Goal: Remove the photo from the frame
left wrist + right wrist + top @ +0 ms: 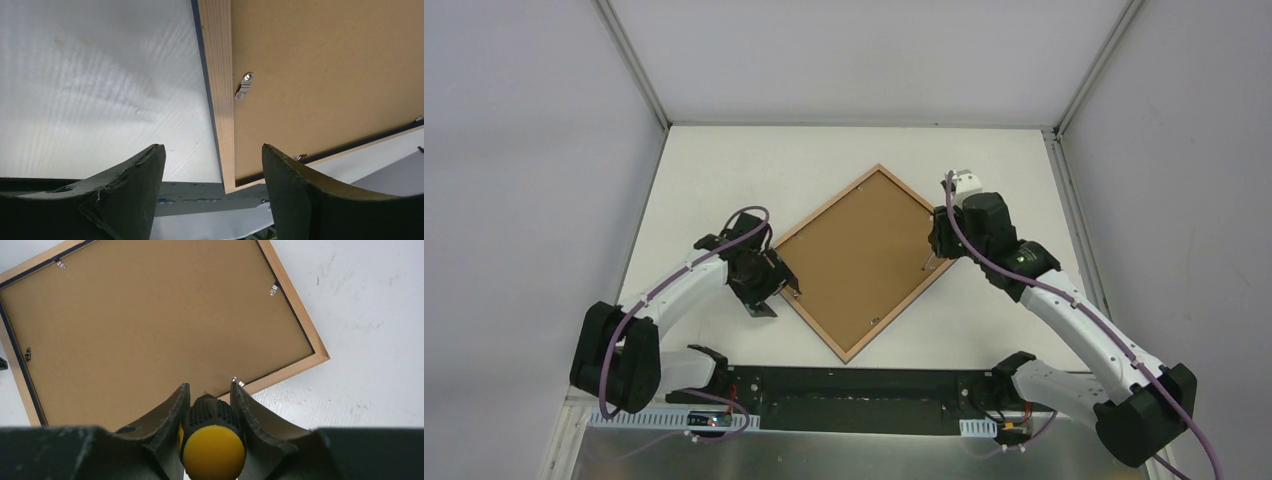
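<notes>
The frame [827,205] lies face down on the white table, turned like a diamond. It shows a light wood rim and a brown backing board [864,255]. The photo is hidden under the board. My left gripper [776,285] is open and empty at the frame's left edge. In the left wrist view, its jaws [213,147] straddle the rim [217,75] near a corner, by a metal clip [244,86]. My right gripper [934,255] is shut on a yellow-and-black screwdriver [212,440]. The screwdriver points down at the frame's right edge, beside a clip [237,381].
Other clips sit along the board's edges [273,289] [60,263] [28,354]. The small dark flat piece [762,308] at my left gripper is one of its fingers. A black base strip [854,385] runs along the near table edge. Grey walls close in the table.
</notes>
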Tool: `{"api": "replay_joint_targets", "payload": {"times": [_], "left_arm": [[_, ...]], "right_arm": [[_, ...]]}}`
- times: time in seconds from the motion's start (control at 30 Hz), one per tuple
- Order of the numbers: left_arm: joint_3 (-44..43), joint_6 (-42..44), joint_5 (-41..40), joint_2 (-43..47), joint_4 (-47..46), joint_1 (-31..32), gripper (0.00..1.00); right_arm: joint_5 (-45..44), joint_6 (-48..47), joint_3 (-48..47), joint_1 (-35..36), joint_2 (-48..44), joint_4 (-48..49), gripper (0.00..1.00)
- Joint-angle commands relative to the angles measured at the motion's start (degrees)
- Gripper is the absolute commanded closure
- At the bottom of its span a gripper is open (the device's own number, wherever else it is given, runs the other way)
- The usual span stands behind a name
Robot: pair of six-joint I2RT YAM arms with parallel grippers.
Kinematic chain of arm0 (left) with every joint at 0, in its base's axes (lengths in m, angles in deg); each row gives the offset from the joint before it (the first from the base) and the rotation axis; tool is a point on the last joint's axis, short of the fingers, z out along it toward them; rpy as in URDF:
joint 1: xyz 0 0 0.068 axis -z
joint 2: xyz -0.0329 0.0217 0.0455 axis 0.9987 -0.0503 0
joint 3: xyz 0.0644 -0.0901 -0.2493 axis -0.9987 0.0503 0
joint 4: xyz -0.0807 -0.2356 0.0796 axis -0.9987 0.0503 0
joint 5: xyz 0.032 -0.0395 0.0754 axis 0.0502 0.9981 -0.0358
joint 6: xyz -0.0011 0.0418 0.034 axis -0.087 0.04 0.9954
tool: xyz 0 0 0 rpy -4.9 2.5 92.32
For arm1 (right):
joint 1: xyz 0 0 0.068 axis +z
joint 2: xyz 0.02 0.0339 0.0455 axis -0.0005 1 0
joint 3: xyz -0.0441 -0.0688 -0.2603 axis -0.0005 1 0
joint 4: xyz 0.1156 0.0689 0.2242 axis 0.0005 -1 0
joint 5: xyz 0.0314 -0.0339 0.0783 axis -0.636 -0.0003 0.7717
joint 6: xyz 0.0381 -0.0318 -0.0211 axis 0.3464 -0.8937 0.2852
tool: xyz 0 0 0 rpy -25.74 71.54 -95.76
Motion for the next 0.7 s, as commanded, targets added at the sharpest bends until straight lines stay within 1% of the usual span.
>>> {"api": "replay_joint_targets", "payload": {"times": [0.0,0.07,0.17,0.27,0.3,0.43,0.5,0.67], "left_arm": [[3.61,-8.98,3.80,0.33,-5.56,3.38,0.30],[5.15,-11.26,4.59,-0.86,-9.33,4.85,0.36],[6.16,-13.49,4.24,-3.40,-12.66,7.39,0.49],[6.38,-14.49,3.36,-5.40,-13.80,8.88,0.62],[6.41,-14.53,3.05,-5.81,-13.90,8.94,0.68],[6.98,-14.98,1.02,-6.90,-13.91,8.91,0.85],[7.10,-15.16,-0.06,-7.65,-13.85,8.80,0.92],[6.66,-14.07,-0.69,-10.05,-13.50,7.94,1.00]], "right_arm": [[3.50,-5.98,0.54,-0.20,1.20,5.80,1.00],[3.05,-5.87,0.51,-0.30,2.01,6.16,1.00],[2.91,-5.83,0.69,-0.35,2.86,6.34,1.00],[1.69,-6.09,1.71,-0.45,3.30,7.47,1.00],[1.40,-6.54,2.08,-0.46,3.37,7.78,1.00],[3.01,-8.98,3.86,-0.87,3.01,9.41,1.00],[3.40,-10.25,4.34,-0.87,2.87,9.78,1.00],[3.83,-12.02,4.70,-1.44,3.28,10.37,1.00]]}}
